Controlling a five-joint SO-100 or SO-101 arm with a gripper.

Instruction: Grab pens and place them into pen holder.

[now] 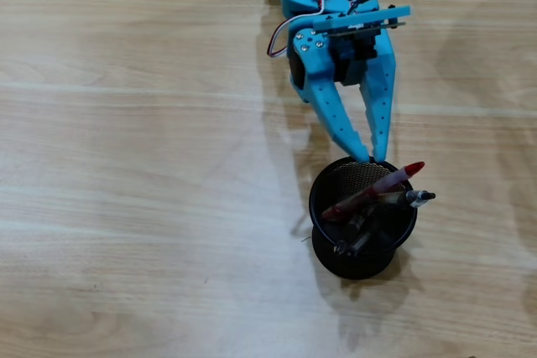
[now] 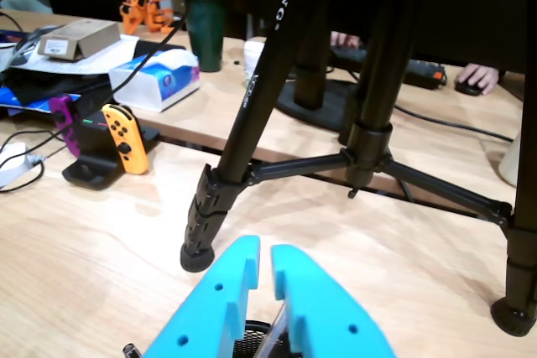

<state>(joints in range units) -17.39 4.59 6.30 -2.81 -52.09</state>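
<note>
Blue gripper hangs with its tips at the far rim of the holder; jaws nearly shut, a thin slit between them in the wrist view, gripping nothing; black mesh holder stands right of centre, toward the near edge of the wooden table; a red pen and a dark pen lean inside it; a tripod stands beyond.

You see a bright blue gripper over pale wood-grain table. Just below its jaw tips, the black mesh pen holder carries a red pen. Beyond the jaws stands a black tripod.
</note>
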